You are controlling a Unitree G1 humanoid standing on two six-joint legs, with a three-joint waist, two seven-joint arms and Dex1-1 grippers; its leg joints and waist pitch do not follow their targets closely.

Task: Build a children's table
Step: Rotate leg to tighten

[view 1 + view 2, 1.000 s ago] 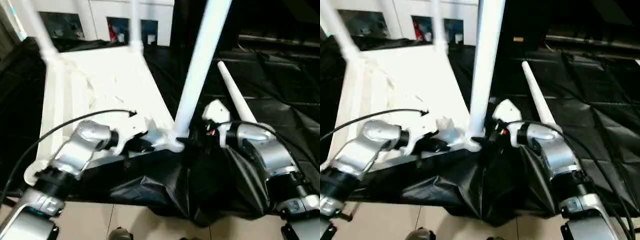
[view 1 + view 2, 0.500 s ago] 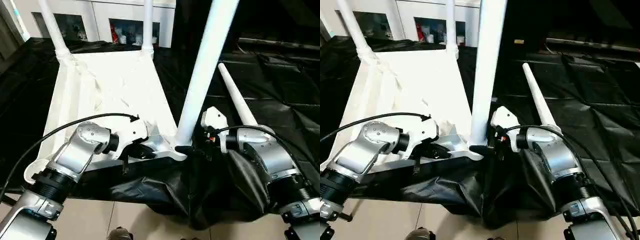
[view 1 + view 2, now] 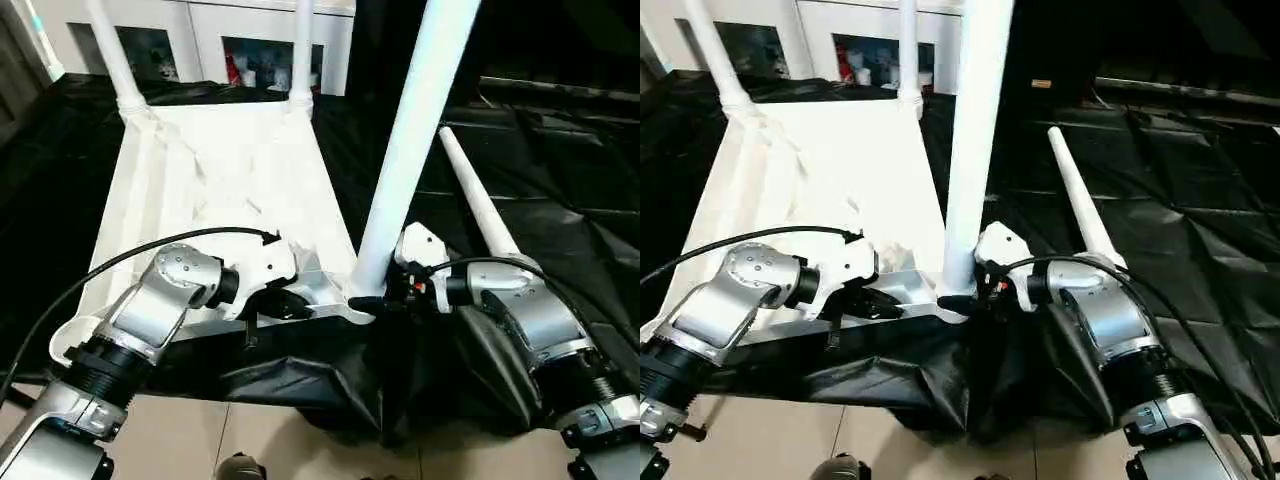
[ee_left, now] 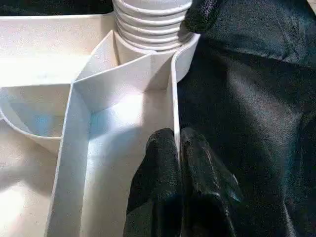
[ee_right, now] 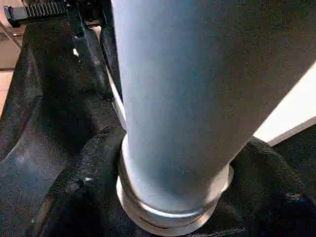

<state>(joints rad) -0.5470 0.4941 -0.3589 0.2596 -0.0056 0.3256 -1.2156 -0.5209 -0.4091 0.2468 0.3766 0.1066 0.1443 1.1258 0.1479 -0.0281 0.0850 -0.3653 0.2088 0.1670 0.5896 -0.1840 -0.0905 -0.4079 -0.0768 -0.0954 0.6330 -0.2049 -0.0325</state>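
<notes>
The big white plastic table top (image 3: 220,190) lies upside down on black cloth (image 3: 560,160). Left fingers (image 4: 170,163) pinch its stiff rim. Right fingers (image 5: 81,195) wrap the long smooth white tube leg (image 3: 410,150); hold low.

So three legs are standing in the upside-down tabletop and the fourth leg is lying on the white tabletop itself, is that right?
Not quite. Three legs do stand in the tabletop, including the near one by the right gripper, but the fourth leg lies on the black sheet beside the tabletop, as the left eye view shows.
</notes>
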